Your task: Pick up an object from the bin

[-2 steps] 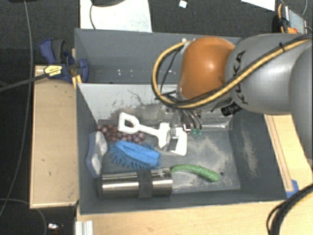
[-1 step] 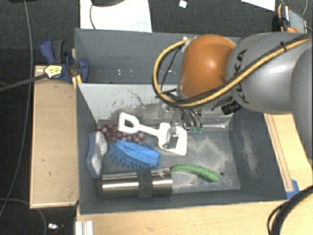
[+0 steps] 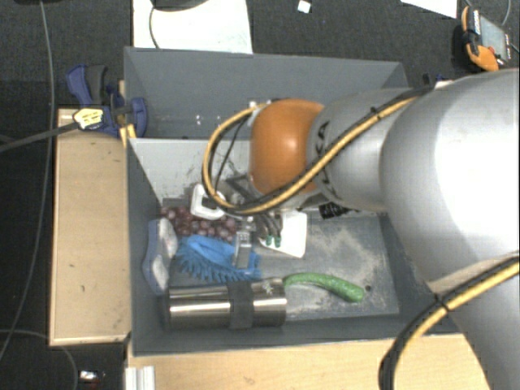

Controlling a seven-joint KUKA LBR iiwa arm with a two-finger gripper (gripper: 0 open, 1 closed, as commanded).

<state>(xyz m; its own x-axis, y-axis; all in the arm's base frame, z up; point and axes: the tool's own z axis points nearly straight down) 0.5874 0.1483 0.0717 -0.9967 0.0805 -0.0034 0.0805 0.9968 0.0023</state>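
Grey metal bin (image 3: 361, 250): its floor fills the lower middle of the frame, and the loose things lie on its left half.
Arm pose: I see the big silver arm (image 3: 439, 177) coming in from the right and bent down into the bin. Its orange wrist cover (image 3: 280, 145) sits at frame centre with yellow cables looped round it.
Gripper (image 3: 244, 249): low in the bin, over the right end of a blue bristly brush-like thing (image 3: 207, 258), left of centre.
Gripper state: I cannot tell whether it is spread or pressed together.
Neighbours: a white flat block (image 3: 292, 236) lies just right of the gripper. A cluster of dark red beads (image 3: 191, 220) lies above the blue thing, and a steel cylinder with a black band (image 3: 219, 307) below it. A green curved piece (image 3: 325, 285) lies to the lower right.
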